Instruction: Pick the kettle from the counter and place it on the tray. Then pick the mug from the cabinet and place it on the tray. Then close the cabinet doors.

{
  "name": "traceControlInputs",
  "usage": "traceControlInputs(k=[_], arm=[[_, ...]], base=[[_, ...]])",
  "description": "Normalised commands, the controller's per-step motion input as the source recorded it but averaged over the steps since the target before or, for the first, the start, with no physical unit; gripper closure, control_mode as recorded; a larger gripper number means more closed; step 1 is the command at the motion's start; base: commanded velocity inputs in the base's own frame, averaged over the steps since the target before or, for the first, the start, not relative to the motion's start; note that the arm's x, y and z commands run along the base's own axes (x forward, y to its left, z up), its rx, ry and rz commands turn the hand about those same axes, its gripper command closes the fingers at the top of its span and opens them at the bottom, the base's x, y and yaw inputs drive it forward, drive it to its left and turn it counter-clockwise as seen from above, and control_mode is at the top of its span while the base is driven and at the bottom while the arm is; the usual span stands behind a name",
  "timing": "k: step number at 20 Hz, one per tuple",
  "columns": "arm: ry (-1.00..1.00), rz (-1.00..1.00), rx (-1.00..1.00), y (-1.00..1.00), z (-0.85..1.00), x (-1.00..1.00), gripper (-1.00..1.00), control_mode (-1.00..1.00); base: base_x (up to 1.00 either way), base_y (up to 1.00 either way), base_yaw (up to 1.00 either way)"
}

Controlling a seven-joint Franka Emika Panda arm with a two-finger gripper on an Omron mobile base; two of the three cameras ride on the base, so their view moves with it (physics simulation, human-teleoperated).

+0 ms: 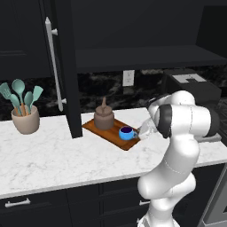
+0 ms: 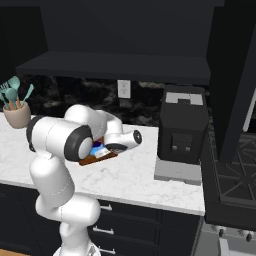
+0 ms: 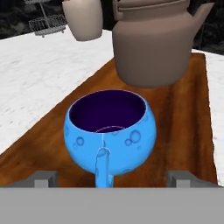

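At frame centre, the blue mug [image 3: 110, 135] sits on the tray [image 3: 192, 127] beside the kettle [image 3: 153, 41]; the gripper [image 3: 113, 178] stands spread wide, empty. Next: retreat, then shut the cabinet doors [image 1: 71, 71].

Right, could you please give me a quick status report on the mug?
End effector open, fingers either side of the mug's handle. Mug upright on tray, beside kettle. Cabinet door open, yet to close.

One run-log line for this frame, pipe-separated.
stage: mug placed | kettle: on tray | mug: on tray, upright | gripper: open, astride mug | cabinet doors: open | next: likely retreat, close doors
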Motion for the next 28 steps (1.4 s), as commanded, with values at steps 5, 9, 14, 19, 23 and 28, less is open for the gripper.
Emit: traceControlInputs(k=[5, 9, 14, 19, 23, 28], arm=[[0.13, -0.03, 0.08, 0.0, 0.44, -0.31, -1.0, -1.0], [0.18, -0.01, 0.1, 0.0, 0.43, -0.25, -1.0, -1.0], [0.15, -0.07, 0.04, -0.01, 0.48, -0.35, -1.0, -1.0], [0.06, -0.2, 0.03, 0.0, 0.5, -0.44, -1.0, -1.0], [0.09, -0.28, 0.02, 0.03, 0.49, -0.5, -1.0, -1.0], [0.01, -0.19, 0.02, 0.15, 0.47, -0.53, -1.0, -1.0]], base=[[0.0, 0.0, 0.0], [0.0, 0.0, 0.0], [0.0, 0.0, 0.0], [0.0, 0.0, 0.0], [0.0, 0.0, 0.0], [0.0, 0.0, 0.0]])
